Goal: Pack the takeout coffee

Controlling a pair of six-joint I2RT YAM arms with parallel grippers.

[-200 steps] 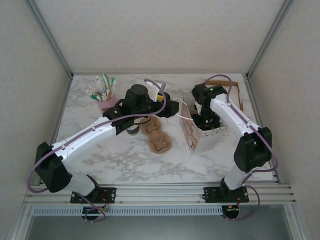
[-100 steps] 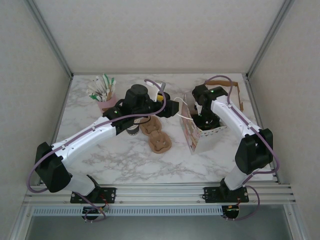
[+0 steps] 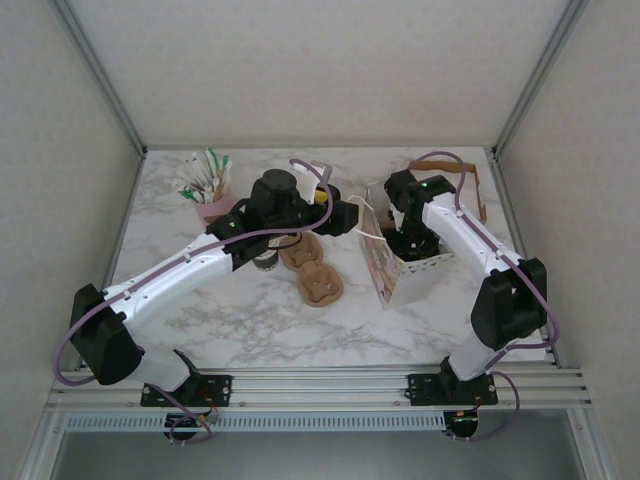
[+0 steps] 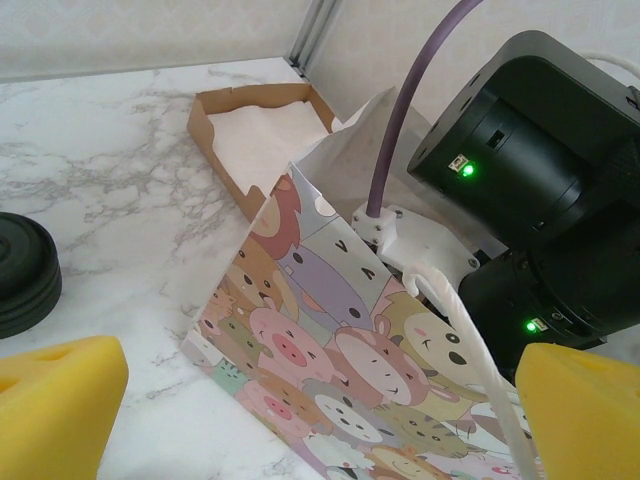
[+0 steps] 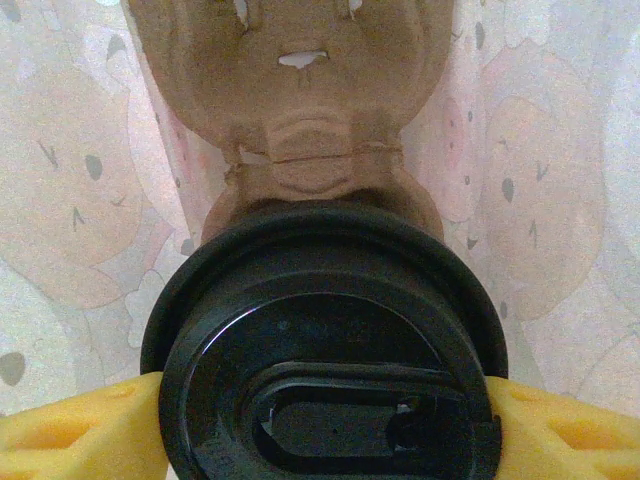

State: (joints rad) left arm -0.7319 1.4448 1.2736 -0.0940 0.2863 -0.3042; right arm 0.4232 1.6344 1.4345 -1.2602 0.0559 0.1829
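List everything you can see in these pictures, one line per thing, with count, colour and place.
coffee: one, black lid, inside the bag, between the right gripper's fingers
bag: one, cartoon animal print, right of centre
carrier: one, brown, in the bag by the coffee
spare carriers: two, it seems, brown, table centre
lids: one stack, black, on the table near the bag
tray: one, brown, white paper inside, beyond the bag
pink cup: one, holds sticks, far left
table: one, white marble
left gripper: yellow pads, open, at the bag
right gripper: yellow pads, shut on the coffee

The marble table (image 3: 230,320) bears a cartoon bag (image 3: 385,272), pulp carriers (image 3: 315,280), black lids (image 4: 20,270), napkin tray (image 4: 260,140).
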